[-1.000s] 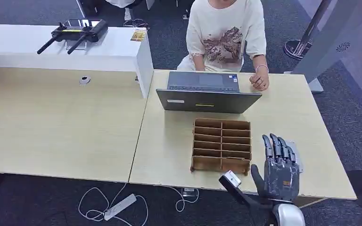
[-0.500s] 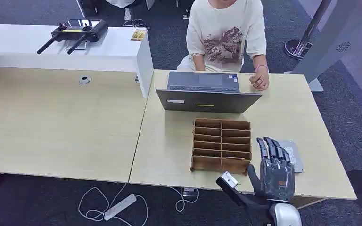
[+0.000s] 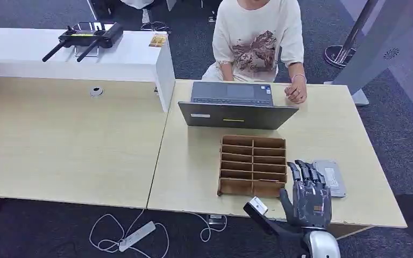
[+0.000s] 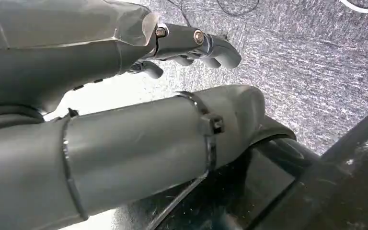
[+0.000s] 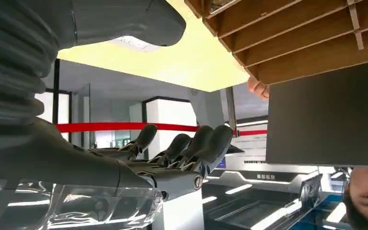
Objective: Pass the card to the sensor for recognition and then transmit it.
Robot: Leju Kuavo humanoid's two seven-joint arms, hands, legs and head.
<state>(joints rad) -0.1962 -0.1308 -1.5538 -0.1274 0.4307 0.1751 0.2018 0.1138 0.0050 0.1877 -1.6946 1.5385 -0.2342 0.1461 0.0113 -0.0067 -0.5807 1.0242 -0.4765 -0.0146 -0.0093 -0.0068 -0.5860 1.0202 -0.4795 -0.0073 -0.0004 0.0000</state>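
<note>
Inspector: How are the hands held?

Operator: The right hand (image 3: 309,196) is seen over the near edge of the pale wooden table (image 3: 193,161), its fingers stretched and apart, nothing held. From the right wrist view the same hand (image 5: 124,163) is shown released. The left hand (image 4: 100,52) is seen above grey carpet, its fingers loosely bent, nothing grasped.

Inspector: And where is the card?

Operator: A flat grey rectangular device (image 3: 329,178) is laid on the table just beside the right hand's fingertips, at the right of the brown wooden slotted organiser (image 3: 253,166). A pale patch is seen on it; whether that is the card cannot be told.

Inspector: What else is seen?

Operator: A dark grey laptop (image 3: 236,107) is set beyond the organiser, and a person in a cream printed shirt (image 3: 258,37) is seated behind it.
</note>
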